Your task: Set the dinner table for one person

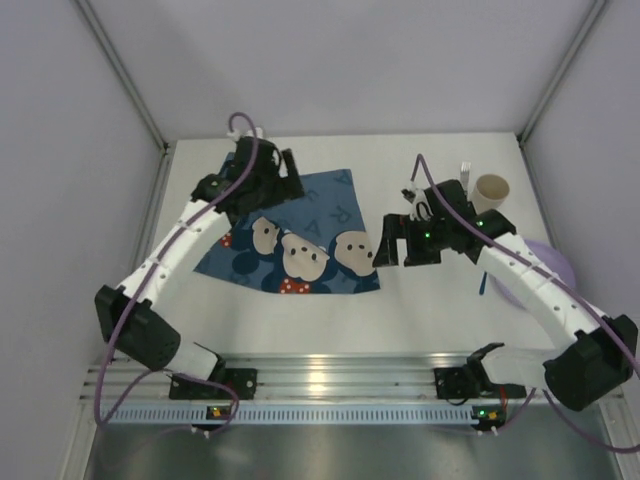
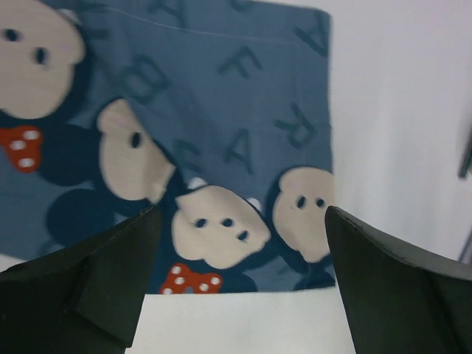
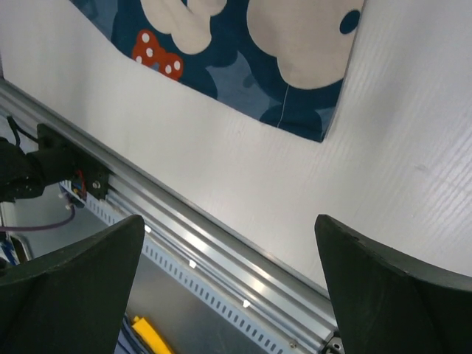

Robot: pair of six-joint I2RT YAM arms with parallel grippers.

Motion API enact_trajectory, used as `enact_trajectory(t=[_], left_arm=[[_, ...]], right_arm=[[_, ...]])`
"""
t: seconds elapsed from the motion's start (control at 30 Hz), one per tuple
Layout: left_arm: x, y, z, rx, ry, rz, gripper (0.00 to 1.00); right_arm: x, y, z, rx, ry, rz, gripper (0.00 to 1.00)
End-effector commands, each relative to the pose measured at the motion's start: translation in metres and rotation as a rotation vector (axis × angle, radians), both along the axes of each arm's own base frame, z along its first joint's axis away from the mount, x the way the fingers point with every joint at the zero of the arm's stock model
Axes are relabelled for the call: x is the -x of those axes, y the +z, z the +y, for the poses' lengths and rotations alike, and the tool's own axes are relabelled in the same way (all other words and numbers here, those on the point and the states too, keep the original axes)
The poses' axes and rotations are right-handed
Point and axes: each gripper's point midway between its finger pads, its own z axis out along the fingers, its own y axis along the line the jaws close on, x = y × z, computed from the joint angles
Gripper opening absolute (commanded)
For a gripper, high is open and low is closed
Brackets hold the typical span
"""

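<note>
The dinner table [image 1: 330, 325] is a matte white top with a blue bear-face cloth mat [image 1: 310, 225] lying flat on its left-centre. My left gripper [image 1: 283, 178] hovers over the mat's far left corner, open with nothing between its fingers. In the left wrist view the left gripper [image 2: 242, 221] frames the mat [image 2: 221, 110] and bare table [image 2: 243, 324]. My right gripper [image 1: 405, 250] hangs open and empty just off the mat's right edge. In the right wrist view the right gripper [image 3: 229, 221] sits above the table [image 3: 221, 125], with the mat's corner [image 3: 295, 88] beyond it.
A beige cup [image 1: 491, 191] and a white fork [image 1: 465, 170] stand at the back right. A lilac plate [image 1: 550, 262] lies partly under the right arm, a blue utensil [image 1: 483, 285] beside it. The ribbed aluminium rail [image 1: 320, 378] runs along the near edge.
</note>
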Motion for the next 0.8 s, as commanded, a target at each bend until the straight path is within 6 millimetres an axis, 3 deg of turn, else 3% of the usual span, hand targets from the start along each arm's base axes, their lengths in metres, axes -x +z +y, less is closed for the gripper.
enact_trajectory(t=[0.0, 0.07, 0.1, 0.13, 0.23, 0.27, 0.3, 0.37, 0.4, 0.5, 0.6, 0.77], left_arm=[[-0.002, -0.010, 0.077, -0.117, 0.197, -0.025, 0.98], [0.006, -0.027, 0.106, -0.174, 0.234, 0.016, 0.98], [0.010, -0.032, 0.113, -0.188, 0.243, 0.031, 0.97], [0.014, -0.038, 0.121, -0.200, 0.252, 0.050, 0.97], [0.030, -0.066, 0.128, -0.198, 0.251, 0.113, 0.96], [0.032, -0.069, 0.127, -0.189, 0.251, 0.116, 0.96], [0.035, -0.071, 0.126, -0.174, 0.246, 0.121, 0.95], [0.040, -0.078, 0.128, -0.174, 0.244, 0.140, 0.95], [0.042, -0.079, 0.128, -0.174, 0.239, 0.145, 0.95], [0.050, -0.081, 0.129, -0.177, 0.228, 0.169, 0.94], [0.057, -0.081, 0.131, -0.167, 0.230, 0.171, 0.93], [0.071, -0.091, 0.135, -0.167, 0.231, 0.185, 0.93]], right_arm=[[-0.045, 0.026, 0.017, -0.059, 0.004, -0.111, 1.00], [-0.072, 0.028, 0.033, -0.093, 0.018, -0.099, 1.00], [-0.090, 0.013, 0.043, -0.091, 0.022, -0.063, 1.00], [-0.108, 0.031, 0.054, -0.130, 0.032, -0.096, 1.00], [-0.159, 0.025, 0.085, -0.167, 0.053, -0.072, 1.00], [-0.172, 0.021, 0.091, -0.172, 0.056, -0.064, 1.00], [-0.198, 0.010, 0.104, -0.166, 0.054, -0.049, 1.00], [-0.223, -0.005, 0.110, -0.136, 0.031, -0.035, 1.00], [-0.249, -0.022, 0.111, -0.087, -0.007, -0.035, 1.00], [-0.292, -0.055, 0.090, 0.006, -0.138, -0.027, 1.00], [-0.307, -0.084, 0.070, 0.059, -0.232, -0.003, 1.00], [-0.317, -0.109, 0.050, 0.117, -0.292, 0.006, 1.00]])
